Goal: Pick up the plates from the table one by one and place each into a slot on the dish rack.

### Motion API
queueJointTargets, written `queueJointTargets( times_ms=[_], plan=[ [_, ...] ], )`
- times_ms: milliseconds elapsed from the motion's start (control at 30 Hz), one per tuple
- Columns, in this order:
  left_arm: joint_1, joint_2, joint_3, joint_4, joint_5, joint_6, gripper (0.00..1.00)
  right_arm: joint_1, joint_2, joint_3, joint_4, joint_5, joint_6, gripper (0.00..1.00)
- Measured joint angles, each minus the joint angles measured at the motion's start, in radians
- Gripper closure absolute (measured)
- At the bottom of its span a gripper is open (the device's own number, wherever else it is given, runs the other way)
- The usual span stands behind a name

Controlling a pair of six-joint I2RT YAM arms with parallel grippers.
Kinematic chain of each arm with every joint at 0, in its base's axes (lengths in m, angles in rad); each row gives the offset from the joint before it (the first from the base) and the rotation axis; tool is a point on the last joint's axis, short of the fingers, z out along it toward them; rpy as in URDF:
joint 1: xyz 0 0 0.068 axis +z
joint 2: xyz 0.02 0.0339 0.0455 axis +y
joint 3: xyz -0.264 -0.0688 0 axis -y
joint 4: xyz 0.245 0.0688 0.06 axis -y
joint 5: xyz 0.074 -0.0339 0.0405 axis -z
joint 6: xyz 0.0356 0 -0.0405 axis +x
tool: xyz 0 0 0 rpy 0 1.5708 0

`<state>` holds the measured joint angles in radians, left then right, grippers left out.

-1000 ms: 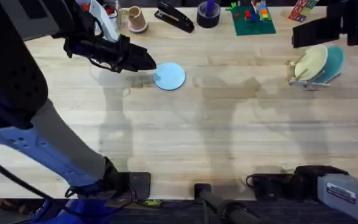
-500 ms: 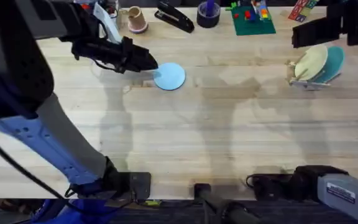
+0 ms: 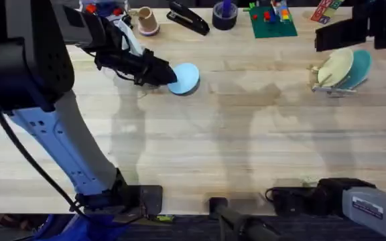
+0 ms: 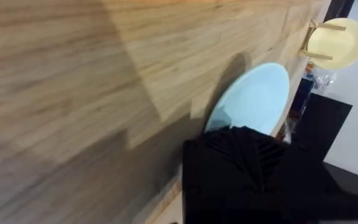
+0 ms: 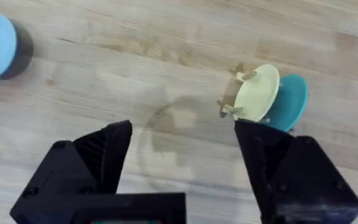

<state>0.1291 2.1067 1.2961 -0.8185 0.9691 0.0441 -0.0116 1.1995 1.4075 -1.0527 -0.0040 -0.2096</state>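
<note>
Plates: three — one pale blue plate [image 3: 185, 78], one cream plate [image 3: 334, 67], one teal plate [image 3: 360, 67].
Blue plate: held tilted just off the worktop [image 3: 246, 140], at about 11 o'clock from the middle of the overhead view, well apart from the other two.
Dish rack [image 3: 327, 86]: one, at about 2 o'clock; the cream and teal plates stand upright in it side by side, cream toward the middle of the worktop.
Left hand [image 3: 165, 73]: at the blue plate's 9 o'clock edge, overlapping its rim — its fingers are closed on the plate.
Right hand [image 5: 182, 162]: spread wide, holding nothing, above bare wood with the rack beyond it.
</note>
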Motion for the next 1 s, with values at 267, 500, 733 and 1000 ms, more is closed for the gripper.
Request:
queueJointTargets(
  times_ms=[267,500,733,1000],
  plan=[
    [0.000,0.000,0.000,0.000,0.000,-0.007,0.960,0.000,0.000,0.000,0.002,0.000,0.000,0.007],
    [0.000,0.000,0.000,0.000,0.000,-0.008,0.960,0.000,0.000,0.000,0.011,-0.087,0.013,0.007],
    [0.000,0.000,0.000,0.000,0.000,-0.008,0.961,0.003,0.085,0.010,0.023,-0.244,0.140,0.007],
    [0.000,0.000,0.000,0.000,0.000,-0.008,0.961,0.091,0.288,0.010,0.068,-0.289,0.324,0.007]
  ],
)
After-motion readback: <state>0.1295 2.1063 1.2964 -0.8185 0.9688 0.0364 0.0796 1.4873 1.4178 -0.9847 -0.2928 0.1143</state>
